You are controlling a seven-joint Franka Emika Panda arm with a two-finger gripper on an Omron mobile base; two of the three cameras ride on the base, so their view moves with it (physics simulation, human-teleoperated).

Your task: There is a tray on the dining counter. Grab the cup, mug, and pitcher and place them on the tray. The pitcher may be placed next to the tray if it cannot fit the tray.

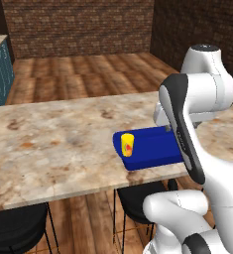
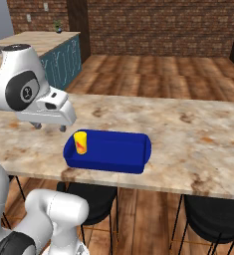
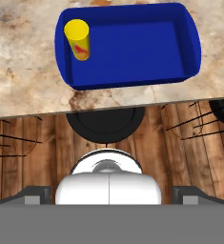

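The bright blue tray (image 1: 155, 159) (image 2: 113, 167) (image 3: 127, 82) lies on the marbled dining counter (image 1: 53, 139) (image 2: 198, 134) (image 3: 23, 86), near its front edge. The yellow cup (image 1: 128, 144) (image 2: 80, 142) (image 3: 78, 39) with a red mark stands upright inside the tray, in its left corner. My gripper (image 2: 50, 127) (image 3: 111, 193) hangs above the counter's front edge, just short of the tray and apart from the cup. Its fingers (image 3: 35, 193) are spread wide, open, with nothing between them. The mug and the pitcher are out of view.
Black bar stools (image 1: 14, 228) (image 2: 213, 214) (image 3: 106, 121) stand under the counter's front edge. A teal cabinet with a stone top (image 2: 58, 57) stands at the back left. Wooden floor and brick walls lie beyond the counter.
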